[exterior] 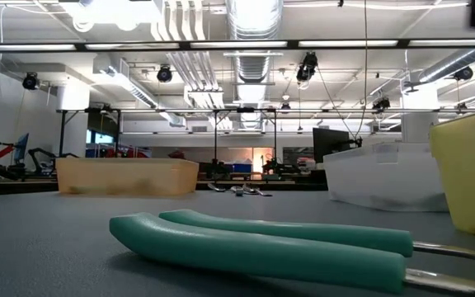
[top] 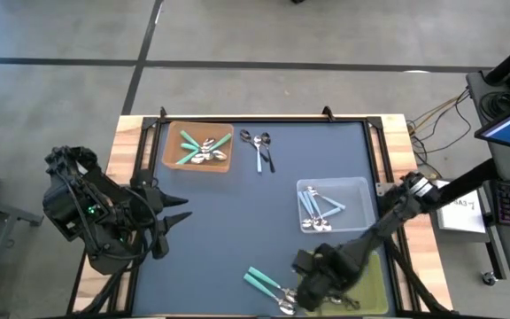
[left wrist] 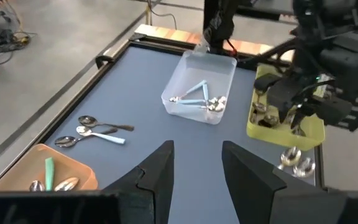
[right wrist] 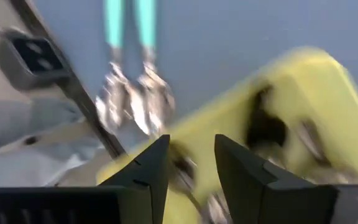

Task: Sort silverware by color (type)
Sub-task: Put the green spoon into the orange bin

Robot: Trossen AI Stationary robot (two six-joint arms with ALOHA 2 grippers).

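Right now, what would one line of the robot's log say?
left gripper: open, idle at left edge | right gripper: open, over yellow bin | teal spoons: loose on table beside it

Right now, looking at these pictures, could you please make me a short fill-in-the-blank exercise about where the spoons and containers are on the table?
1. The spoons in the clear bin have handles of light ____ colour.
2. The teal-handled spoons already sorted lie in the ____ tray.
3. The right hand is over the yellow-green tray, beside ____ teal-handled spoons on the mat.
4. The left hand waits with its fingers ____ at the table's left side.

Missing words: blue; brown; two; open
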